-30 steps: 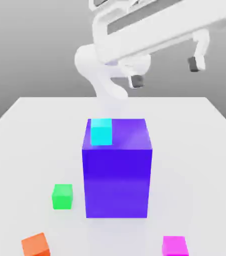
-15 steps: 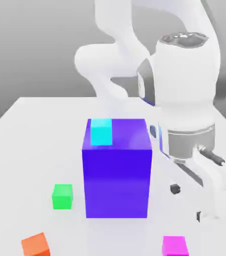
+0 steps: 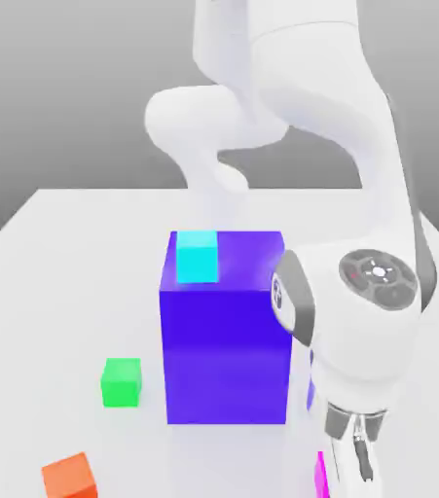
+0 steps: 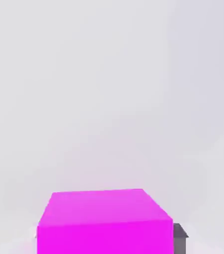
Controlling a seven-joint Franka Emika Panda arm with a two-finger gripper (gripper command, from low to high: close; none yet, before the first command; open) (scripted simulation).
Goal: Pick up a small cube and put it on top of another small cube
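Observation:
The small magenta-pink cube (image 4: 105,221) lies on the white table, close under the hand camera. In the exterior view just a thin strip of this magenta cube (image 3: 320,476) peeks out beside the lowered hand at the front right. My gripper (image 3: 357,471) is down at that cube, directly over it, at the exterior view's lower right. The small bright green cube (image 3: 121,381) rests on the table to the exterior view's left of the big blue-purple cube, well apart from the hand.
A big blue-purple cube (image 3: 226,336) stands mid-table, right beside the arm's wrist, with a cyan cube (image 3: 197,256) on its top. An orange cube (image 3: 69,477) sits at the front left. The white table (image 3: 57,253) stretches back behind them.
The arm swung from high above the table down to the front right. The hand now covers most of the magenta cube. No cube has moved.

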